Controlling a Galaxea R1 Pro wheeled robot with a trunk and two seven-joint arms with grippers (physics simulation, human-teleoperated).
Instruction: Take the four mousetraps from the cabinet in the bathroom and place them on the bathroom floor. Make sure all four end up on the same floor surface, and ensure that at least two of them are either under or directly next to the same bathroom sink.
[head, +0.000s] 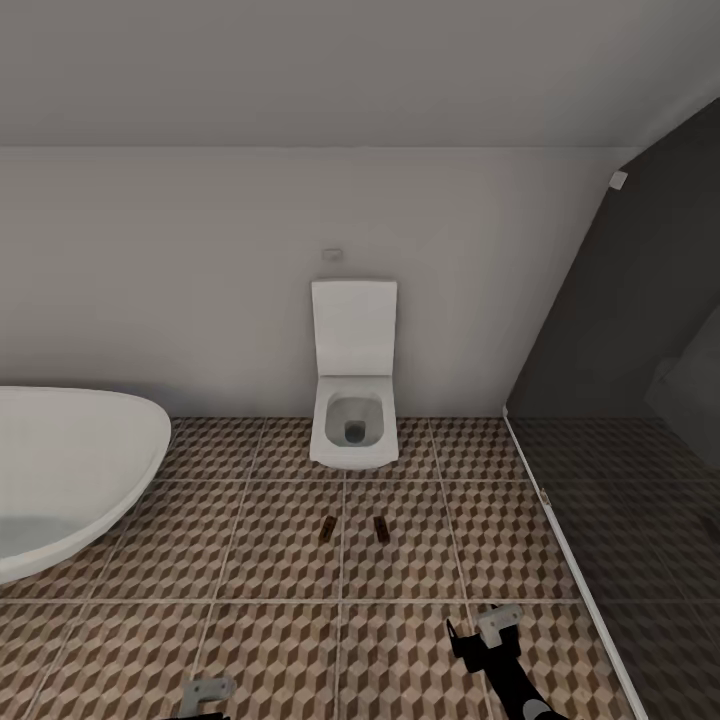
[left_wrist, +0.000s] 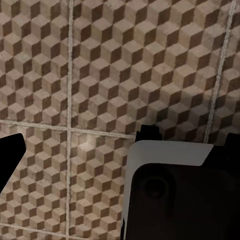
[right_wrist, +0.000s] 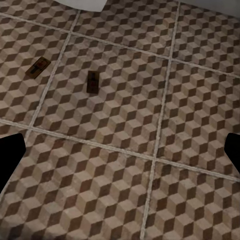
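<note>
Two small brown wooden mousetraps (head: 328, 530) (head: 381, 529) lie mid-frame on the cube-patterned tiled bathroom floor (head: 280, 640); right end effector (head: 480, 632) spread, left end effector's (head: 205, 692) state unclear.

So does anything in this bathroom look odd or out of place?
Yes: two mousetraps lie loose on the patterned floor, in front of the toilet, a gap between them. They sit at slightly different angles, as if just dropped. Nothing looks spilled or broken.

**Black arms, pale grey brackets**

The right end effector (head: 484, 632) has a pale grey bracket and black fingers on a glossy black arm. At seven o'clock, the left end effector (head: 205, 693) shows a similar grey bracket on black.
</note>
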